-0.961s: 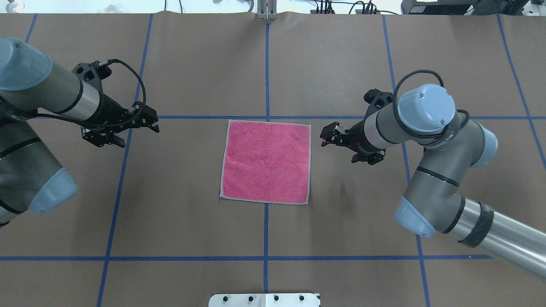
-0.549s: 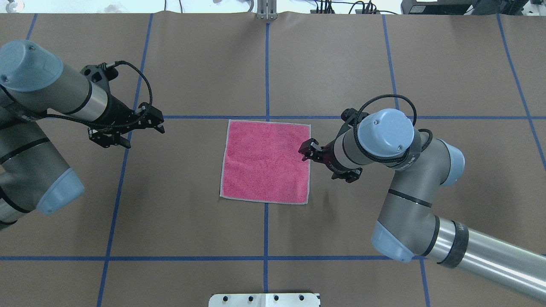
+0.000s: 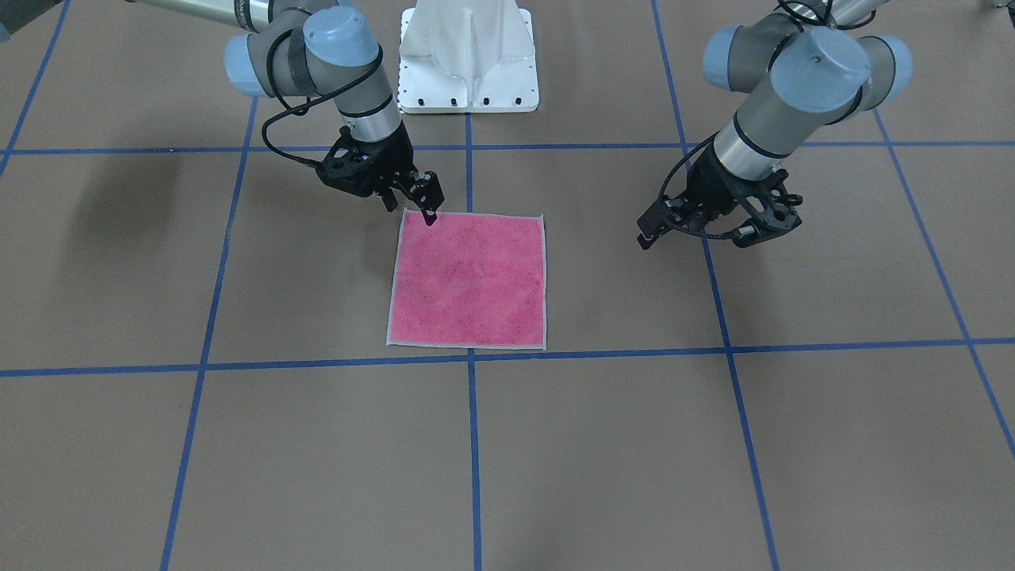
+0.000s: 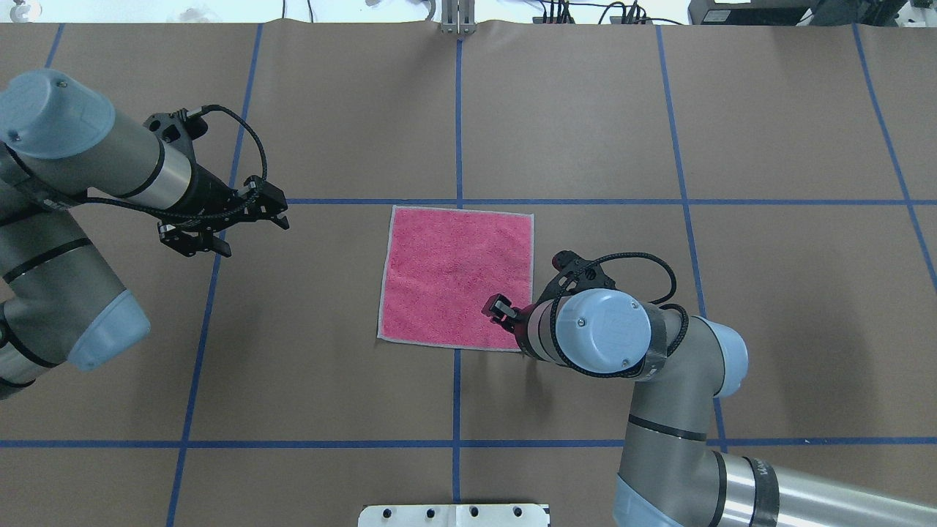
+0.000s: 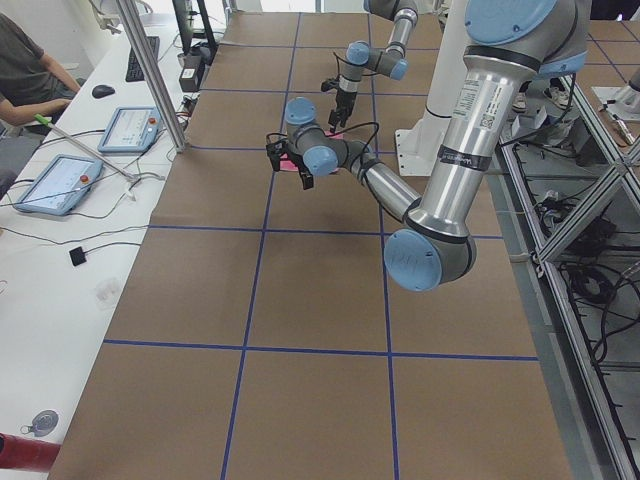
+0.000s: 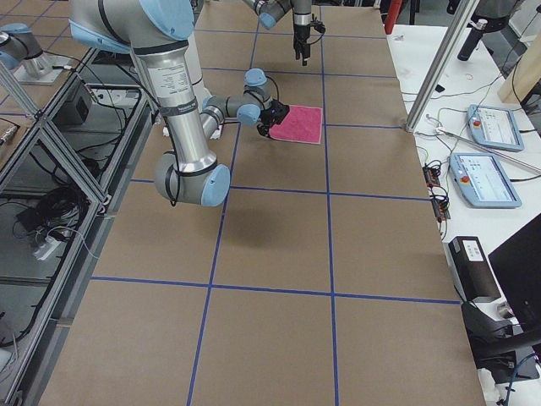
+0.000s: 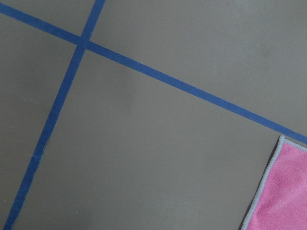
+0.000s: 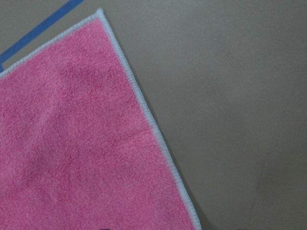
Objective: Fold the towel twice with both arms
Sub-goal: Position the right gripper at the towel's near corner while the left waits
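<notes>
The towel [image 4: 457,277] lies flat and pink side up in the middle of the table; it also shows in the front view [image 3: 469,279] and both wrist views [image 7: 284,191] [image 8: 72,143]. My right gripper [image 4: 505,315] is open, low over the towel's near right corner, with one fingertip [image 3: 430,216] just above the corner. I cannot tell whether it touches the cloth. My left gripper [image 4: 250,236] is open and empty over bare table, well to the left of the towel's far left corner; it also shows in the front view [image 3: 694,235].
The white pedestal base [image 3: 468,55] stands at the near edge. Blue tape lines [image 4: 457,117] cross the brown table. A metal post [image 4: 457,18] stands at the far edge. A side desk with tablets [image 5: 130,125] and a seated person [image 5: 25,60] lies beyond it.
My right arm has swung from beside the towel's right edge towards me, bringing the gripper over the near right corner. My left gripper has crept a little to the right.
</notes>
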{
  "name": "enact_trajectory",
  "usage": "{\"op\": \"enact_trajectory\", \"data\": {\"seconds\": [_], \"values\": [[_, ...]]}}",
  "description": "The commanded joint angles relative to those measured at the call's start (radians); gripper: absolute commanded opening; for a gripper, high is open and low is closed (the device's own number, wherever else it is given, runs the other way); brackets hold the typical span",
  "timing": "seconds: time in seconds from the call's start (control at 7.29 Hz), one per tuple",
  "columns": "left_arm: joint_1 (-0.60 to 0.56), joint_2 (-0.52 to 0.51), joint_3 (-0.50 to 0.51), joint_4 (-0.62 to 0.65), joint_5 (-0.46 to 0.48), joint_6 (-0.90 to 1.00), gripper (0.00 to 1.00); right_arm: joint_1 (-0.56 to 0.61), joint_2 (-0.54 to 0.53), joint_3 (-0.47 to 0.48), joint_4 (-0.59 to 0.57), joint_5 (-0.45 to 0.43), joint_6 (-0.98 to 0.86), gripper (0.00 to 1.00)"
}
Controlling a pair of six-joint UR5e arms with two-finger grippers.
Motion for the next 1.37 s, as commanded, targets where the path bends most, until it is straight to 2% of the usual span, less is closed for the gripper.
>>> {"op": "enact_trajectory", "data": {"seconds": [0.0, 0.27, 0.55, 0.82, 1.24], "values": [[0.01, -0.004, 0.0, 0.0, 0.0, -0.015, 1.0, -0.017, 0.015, -0.011, -0.002, -0.012, 0.045, 0.57], [0.013, -0.004, 0.0, 0.0, 0.0, -0.015, 1.0, -0.017, 0.018, -0.01, -0.064, -0.018, 0.043, 0.53], [0.018, -0.004, 0.002, 0.001, 0.002, -0.016, 1.0, -0.016, 0.017, 0.002, -0.068, -0.017, 0.043, 0.49], [0.028, -0.006, 0.002, 0.001, 0.026, -0.027, 1.0, -0.005, 0.017, 0.033, -0.158, -0.011, 0.037, 0.48], [0.03, -0.006, 0.002, 0.001, 0.026, -0.029, 1.0, -0.017, 0.017, 0.024, -0.162, -0.018, 0.037, 0.45]]}}
